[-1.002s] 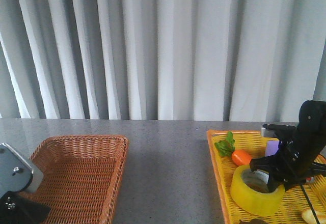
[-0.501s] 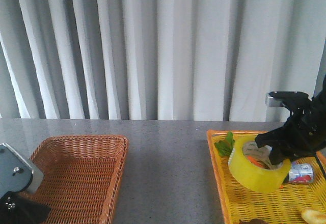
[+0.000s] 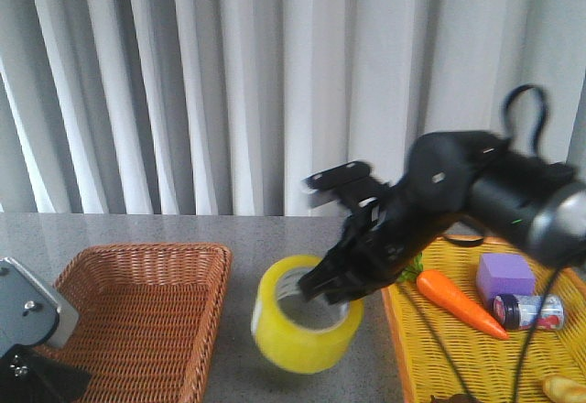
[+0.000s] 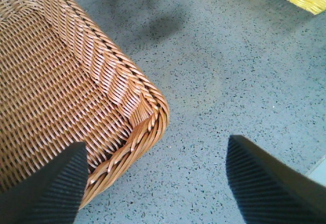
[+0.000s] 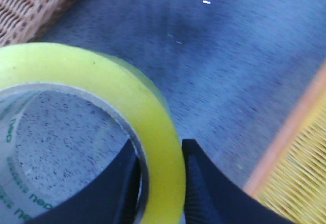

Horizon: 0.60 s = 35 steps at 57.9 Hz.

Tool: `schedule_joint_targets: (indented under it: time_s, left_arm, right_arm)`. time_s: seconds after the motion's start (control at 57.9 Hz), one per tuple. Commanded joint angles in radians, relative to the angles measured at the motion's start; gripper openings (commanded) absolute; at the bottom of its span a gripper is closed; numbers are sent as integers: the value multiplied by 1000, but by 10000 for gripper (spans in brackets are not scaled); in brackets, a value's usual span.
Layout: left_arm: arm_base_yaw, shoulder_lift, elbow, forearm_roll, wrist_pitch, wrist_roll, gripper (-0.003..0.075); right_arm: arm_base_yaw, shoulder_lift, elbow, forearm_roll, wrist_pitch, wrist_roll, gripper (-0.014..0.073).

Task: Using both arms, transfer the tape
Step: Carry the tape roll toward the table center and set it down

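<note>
Tape roll [image 3: 306, 325] is held above the grey table [image 3: 293, 238], between the brown wicker basket [image 3: 137, 316] and the yellow tray [image 3: 476, 348]. Its wall is clamped by the right gripper [image 3: 331, 286], one finger inside the printed core and one outside, as seen in the right wrist view [image 5: 158, 188]. The left gripper [image 4: 153, 180] is spread wide with nothing held, over the basket's corner [image 4: 147, 112]. On the tray, a toy carrot [image 3: 458, 302], a purple block [image 3: 504, 277] and a small jar [image 3: 526, 311] are seen. White curtains [image 3: 229, 82] close the background.
</note>
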Motion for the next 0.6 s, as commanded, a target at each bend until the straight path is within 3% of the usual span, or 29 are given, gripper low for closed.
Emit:
schedule_joint_targets:
  time_s: [0.0, 0.19, 0.432, 0.587]
  left_arm:
    - [-6, -14, -34, -20, -60, -1, 536]
    - [-6, -14, -34, -20, -60, -1, 536]
    - [-6, -14, -34, -20, -62, -1, 536]
    - [-6, -14, -34, -20, -63, -1, 536]
  right_arm:
    - [40, -10, -56, -70, -72, 19, 128]
    - [65, 81, -112, -191, -61, 60, 136]
    - [63, 174, -173, -220, 8, 54, 157]
    - [64, 183, -180, -202, 3, 25, 222]
